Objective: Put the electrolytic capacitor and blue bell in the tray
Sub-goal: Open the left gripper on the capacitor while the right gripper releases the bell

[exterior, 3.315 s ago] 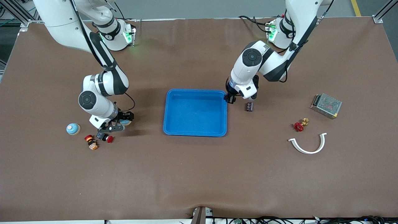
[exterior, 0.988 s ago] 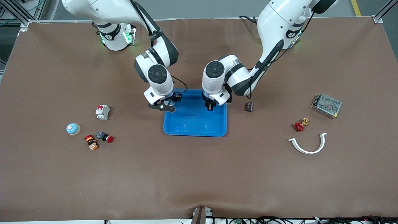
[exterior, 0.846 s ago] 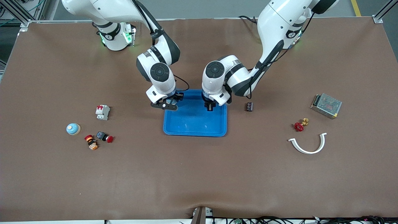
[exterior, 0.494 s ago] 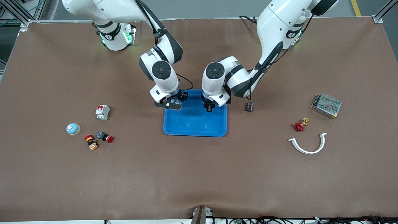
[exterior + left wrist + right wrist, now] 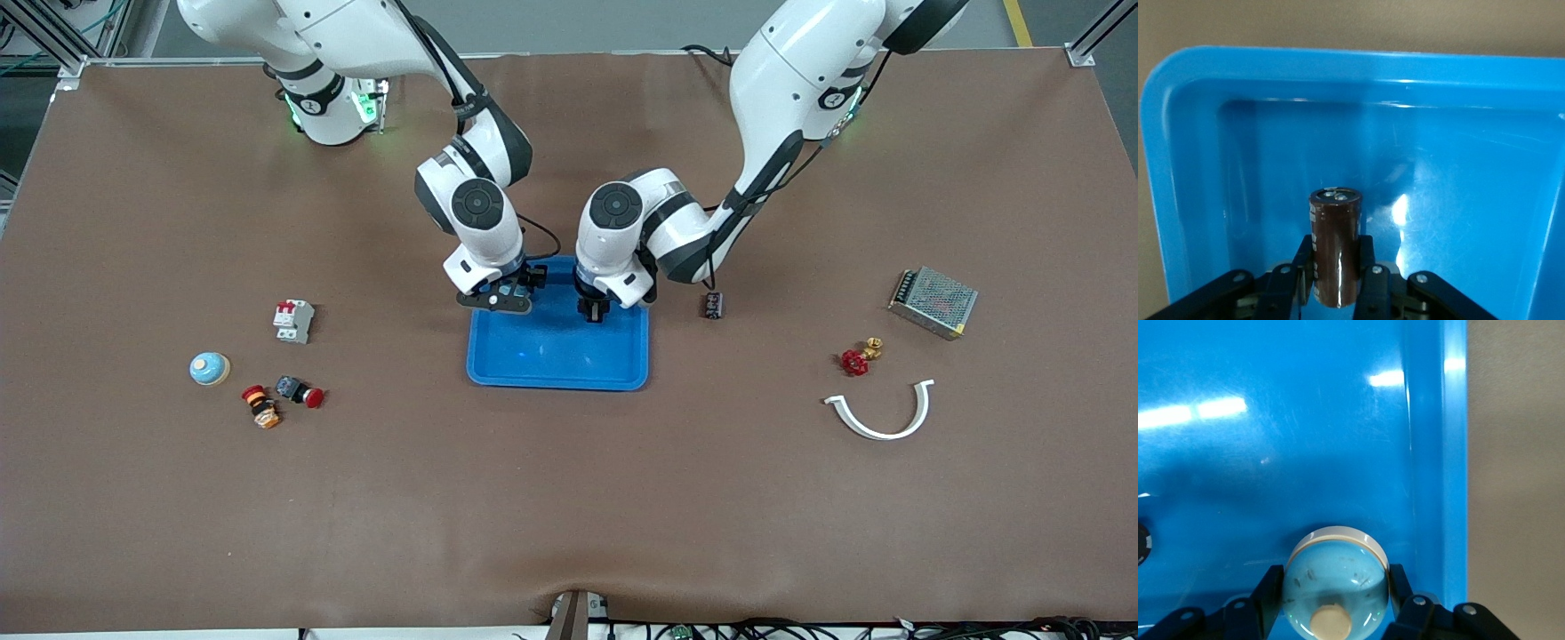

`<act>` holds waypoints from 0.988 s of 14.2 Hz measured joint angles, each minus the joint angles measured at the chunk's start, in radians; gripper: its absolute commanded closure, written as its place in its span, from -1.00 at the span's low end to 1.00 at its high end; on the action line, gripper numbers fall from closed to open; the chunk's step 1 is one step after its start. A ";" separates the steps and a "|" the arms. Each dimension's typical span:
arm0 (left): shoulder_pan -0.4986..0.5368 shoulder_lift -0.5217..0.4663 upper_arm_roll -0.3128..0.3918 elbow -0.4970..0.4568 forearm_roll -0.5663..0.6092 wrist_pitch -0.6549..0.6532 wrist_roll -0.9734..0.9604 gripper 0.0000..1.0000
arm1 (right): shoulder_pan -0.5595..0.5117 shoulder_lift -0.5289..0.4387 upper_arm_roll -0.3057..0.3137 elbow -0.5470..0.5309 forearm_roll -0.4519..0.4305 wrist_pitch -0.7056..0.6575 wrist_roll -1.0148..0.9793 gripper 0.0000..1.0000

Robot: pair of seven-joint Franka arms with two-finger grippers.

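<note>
Blue tray [image 5: 557,356] sits mid-table in the front view, and both arms were already reaching in over it a second ago. The right gripper [image 5: 500,298] was hanging at the tray's edge toward the right arm's end then; now it's properly over the tray. The left gripper [image 5: 594,309] has barely shifted and hangs over the tray too, beside the right one. Neither load shows clearly from this angle. A second blue bell [image 5: 210,368] still sits on the table toward the right arm's end, near a breaker [image 5: 293,320], and a small dark part [image 5: 712,305] lies just outside the tray on the left arm's side, same spot as before.

Left wrist view: the fingers [image 5: 1301,263] are clamped on a brown capacitor [image 5: 1335,247], with the tray floor right under it.

Right wrist view: the fingers [image 5: 1268,590] are pinched on a blue bell [image 5: 1336,580], over the tray floor close to the rim [image 5: 1455,453].

So both carries look about done — I'd guess what's left is lowering and letting go. The bell is close to that rim, so maybe nudge it inward first; the capacitor may well tip or roll once freed.
</note>
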 measured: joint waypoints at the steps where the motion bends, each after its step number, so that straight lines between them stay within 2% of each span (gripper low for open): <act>1: 0.000 0.001 0.000 0.000 0.001 0.001 0.000 1.00 | 0.000 0.006 0.000 0.000 0.000 0.009 0.000 0.04; 3: 0.000 0.002 0.000 0.000 0.004 0.001 0.000 1.00 | 0.000 0.012 0.000 0.000 0.000 0.017 0.000 0.02; 4: 0.000 0.002 0.000 0.000 0.005 0.001 0.000 1.00 | 0.001 0.014 0.000 0.000 0.000 0.021 0.000 -0.05; 5: 0.000 0.002 0.000 0.000 0.008 0.001 0.000 1.00 | 0.001 0.016 0.000 0.000 0.000 0.024 0.000 -0.29; 6: 0.000 0.003 0.000 0.000 0.011 0.001 0.000 1.00 | 0.001 0.017 0.000 0.000 0.000 0.028 0.000 -0.96; 12: -0.001 0.008 0.000 -0.001 0.015 0.001 0.000 1.00 | 0.003 0.016 0.001 0.005 0.001 0.029 0.000 -1.00; 14: -0.001 0.008 0.000 -0.001 0.017 0.001 0.000 1.00 | 0.002 -0.007 -0.004 0.014 0.001 -0.021 -0.007 -1.00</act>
